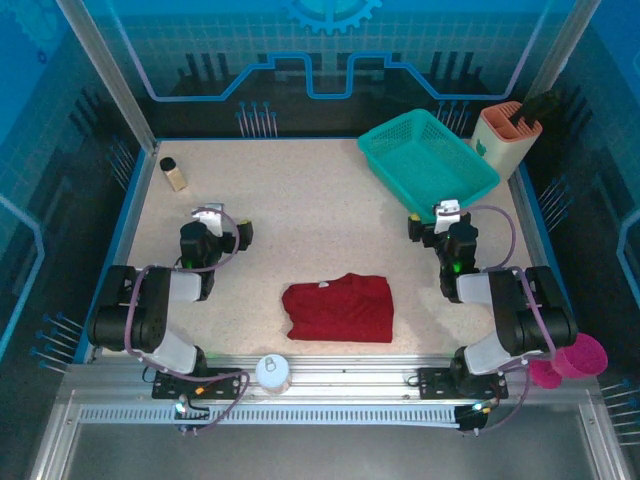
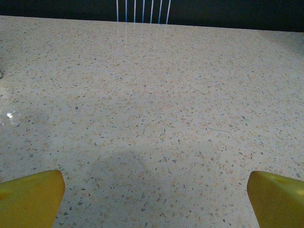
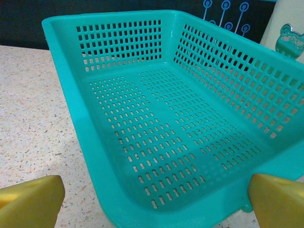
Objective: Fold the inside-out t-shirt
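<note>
On the speckled worktop [image 1: 300, 200] your red t-shirt [image 1: 338, 308] lay in a compact heap; your left end effector [image 2: 154, 199] and right end effector [image 3: 154, 202] both gaped empty.

Dark red t-shirt [image 1: 338, 308]; teal mesh basket [image 3: 123, 42]

Left end effector [image 1: 222, 232] low on the left side, pointing away from base, jaws spread wide, yellow fingertips [image 2: 31, 197] far apart. Right end effector [image 1: 440, 222] mirrored on the right side, jaws equally wide, yellow fingertips [image 3: 277, 199] likewise apart. Both arms folded, elbows back near bases, wrists forward.
</note>
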`<state>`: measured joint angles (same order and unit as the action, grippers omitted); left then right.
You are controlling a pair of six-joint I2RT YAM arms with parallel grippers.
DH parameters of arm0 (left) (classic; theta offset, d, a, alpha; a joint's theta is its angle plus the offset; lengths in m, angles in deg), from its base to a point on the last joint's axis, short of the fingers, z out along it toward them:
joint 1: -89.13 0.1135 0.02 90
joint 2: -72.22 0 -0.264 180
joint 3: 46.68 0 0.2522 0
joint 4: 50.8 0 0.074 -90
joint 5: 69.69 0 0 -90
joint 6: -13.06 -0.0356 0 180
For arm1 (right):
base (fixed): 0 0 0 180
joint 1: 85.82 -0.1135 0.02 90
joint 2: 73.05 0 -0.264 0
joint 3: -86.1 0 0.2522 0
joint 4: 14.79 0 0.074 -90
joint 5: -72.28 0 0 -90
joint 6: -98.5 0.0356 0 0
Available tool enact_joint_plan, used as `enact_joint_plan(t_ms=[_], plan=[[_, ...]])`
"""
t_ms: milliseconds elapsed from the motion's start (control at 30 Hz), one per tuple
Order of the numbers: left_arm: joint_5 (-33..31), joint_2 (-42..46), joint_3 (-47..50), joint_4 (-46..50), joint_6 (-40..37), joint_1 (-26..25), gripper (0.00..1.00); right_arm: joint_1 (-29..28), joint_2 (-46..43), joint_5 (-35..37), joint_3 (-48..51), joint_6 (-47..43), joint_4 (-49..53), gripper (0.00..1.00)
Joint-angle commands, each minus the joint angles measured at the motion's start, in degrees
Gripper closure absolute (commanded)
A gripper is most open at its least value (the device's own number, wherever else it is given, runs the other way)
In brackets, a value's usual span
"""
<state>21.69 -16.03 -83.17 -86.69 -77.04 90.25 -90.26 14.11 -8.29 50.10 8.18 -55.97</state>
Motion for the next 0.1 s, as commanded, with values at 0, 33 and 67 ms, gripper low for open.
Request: enact_joint_plan(t_ms=[0,33,67], plan=[[0.81,-0.35,0.46,-2.00,0.13,0.37,0.01,-0.21,1.18,-0.10,-0.22,0.32,3.08,0.00],[0.81,-0.35,0.49,-1.97,0.20,0.37,0.01,-0.34,1.20,0.05,-0.17,0.27,2.76,0.00],[0.81,-0.35,0.42,-1.95,0.19,0.37,0.01,-0.39,1.18,0.15,-0.12,0.25,2.74,0.00]])
